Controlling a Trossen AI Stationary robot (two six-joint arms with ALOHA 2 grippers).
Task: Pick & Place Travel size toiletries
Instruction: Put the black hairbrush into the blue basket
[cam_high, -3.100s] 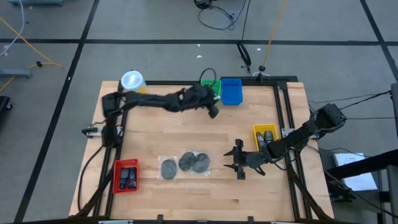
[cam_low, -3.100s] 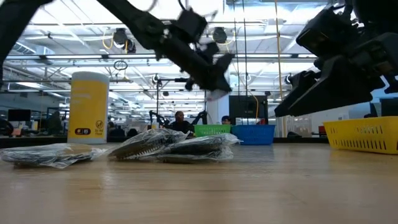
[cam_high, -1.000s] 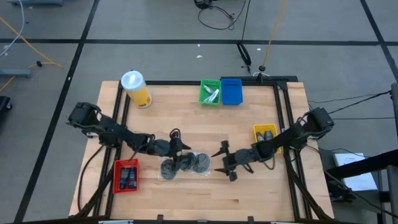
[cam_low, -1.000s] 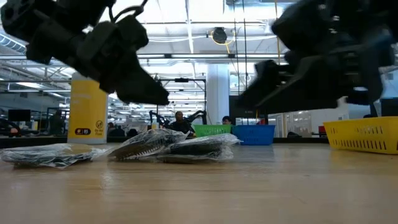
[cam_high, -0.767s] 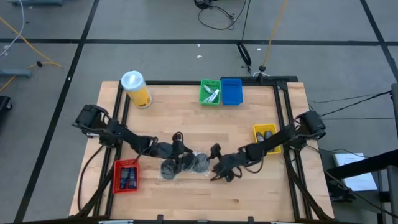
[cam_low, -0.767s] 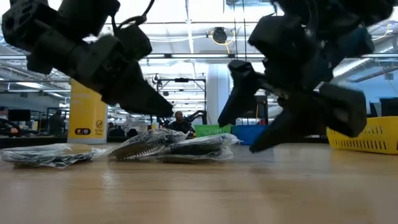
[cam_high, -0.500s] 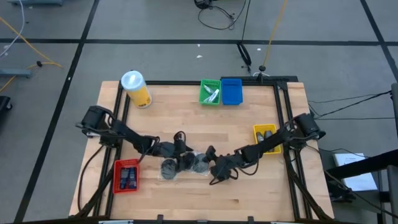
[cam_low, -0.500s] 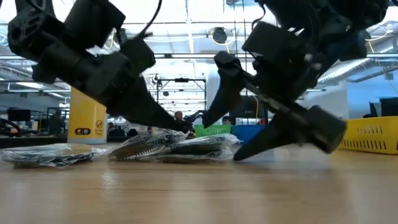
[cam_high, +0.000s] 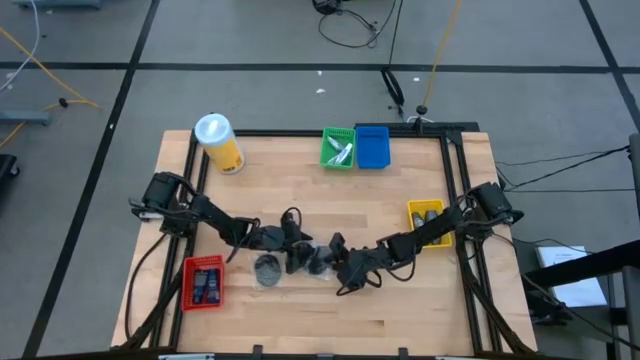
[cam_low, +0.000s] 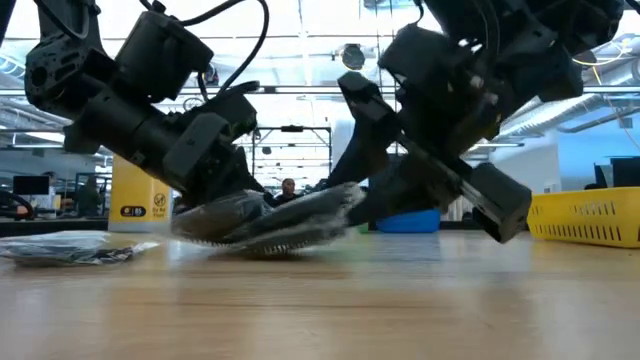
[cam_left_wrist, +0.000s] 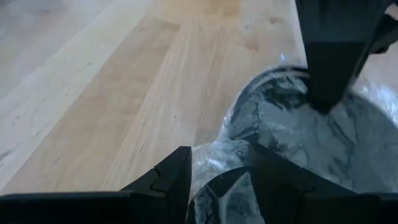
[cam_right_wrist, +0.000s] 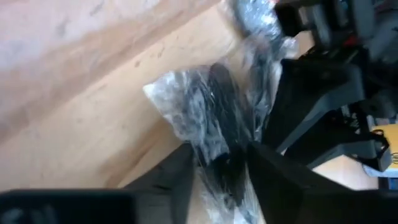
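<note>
Table (cam_high: 400, 185) of pale wood is seen from above, and both arms meet near its centre over three round dark-grey discs in clear wrap; the left gripper (cam_high: 296, 252) is part open at the middle disc (cam_high: 299, 256), the right gripper (cam_high: 325, 260) is clenched on the disc at 3 o'clock from it (cam_high: 320, 262), and the third disc (cam_high: 267, 268) lies free at 9 o'clock. Around stand a yellow canister (cam_high: 219, 142) at 11 o'clock, green tray (cam_high: 338, 147) and blue tray (cam_high: 372, 146) at 12 o'clock, yellow tray (cam_high: 427, 219) at 3 o'clock, red tray (cam_high: 203, 282) with dark tubes at 8 o'clock. Low view: the two wrapped discs are tilted, close together, just above the wood. Left wrist view: fingers (cam_left_wrist: 174, 177) stand apart over crinkled wrap. Right wrist view: fingers (cam_right_wrist: 273, 171) grip the wrapped disc
</note>
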